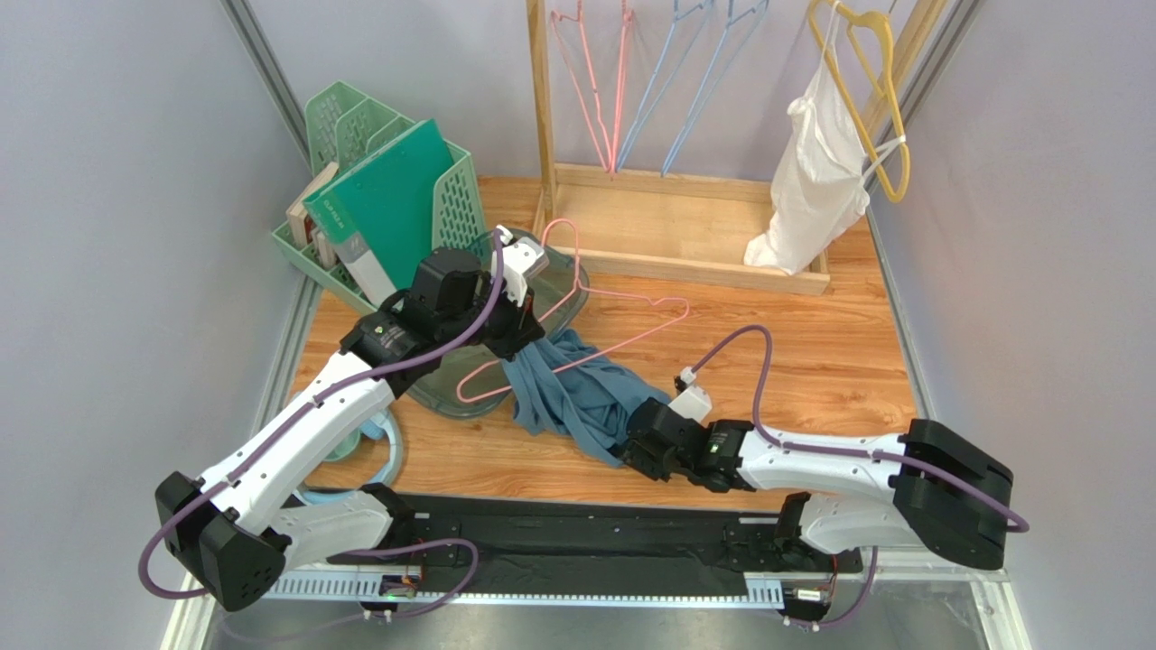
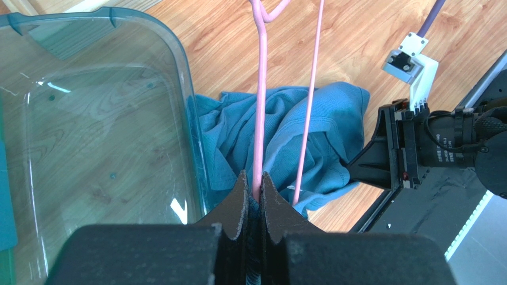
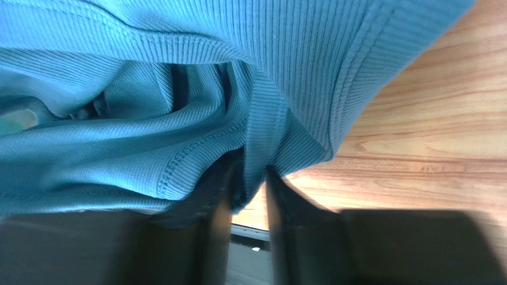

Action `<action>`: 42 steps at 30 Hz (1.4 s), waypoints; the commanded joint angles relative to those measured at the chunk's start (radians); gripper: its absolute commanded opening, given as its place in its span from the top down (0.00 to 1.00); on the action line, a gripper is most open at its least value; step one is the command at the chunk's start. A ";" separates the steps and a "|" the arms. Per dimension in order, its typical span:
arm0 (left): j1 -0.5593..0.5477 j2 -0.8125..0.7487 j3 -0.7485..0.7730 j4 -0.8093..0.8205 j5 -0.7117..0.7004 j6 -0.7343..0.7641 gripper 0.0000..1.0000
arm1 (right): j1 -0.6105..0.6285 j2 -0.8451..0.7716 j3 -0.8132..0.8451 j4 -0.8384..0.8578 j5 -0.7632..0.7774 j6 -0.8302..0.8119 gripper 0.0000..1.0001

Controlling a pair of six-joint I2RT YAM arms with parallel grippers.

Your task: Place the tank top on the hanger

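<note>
The pink hanger (image 1: 638,329) lies tilted over the blue-teal tank top (image 1: 584,393) at the middle of the table. My left gripper (image 1: 523,336) is shut on one pink wire of the hanger (image 2: 259,89), with a bit of blue fabric also between the jaws (image 2: 256,189). The second wire (image 2: 309,101) runs beside it over the crumpled tank top (image 2: 333,130). My right gripper (image 1: 638,447) is at the tank top's near right edge, closing on a fold of the ribbed fabric (image 3: 178,130), not yet pinched between its fingers (image 3: 250,184). It also shows in the left wrist view (image 2: 381,160).
A clear plastic bin (image 2: 89,119) (image 1: 448,386) sits left of the tank top, under my left arm. A green basket (image 1: 394,190) with books stands at the back left. A wooden rack (image 1: 679,217) at the back holds pink and light-blue hangers, and a yellow hanger with a white garment (image 1: 821,176).
</note>
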 commanded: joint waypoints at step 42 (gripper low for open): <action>-0.002 -0.160 -0.034 0.089 0.117 0.075 1.00 | -0.709 -0.262 0.299 -0.182 0.041 -0.799 1.00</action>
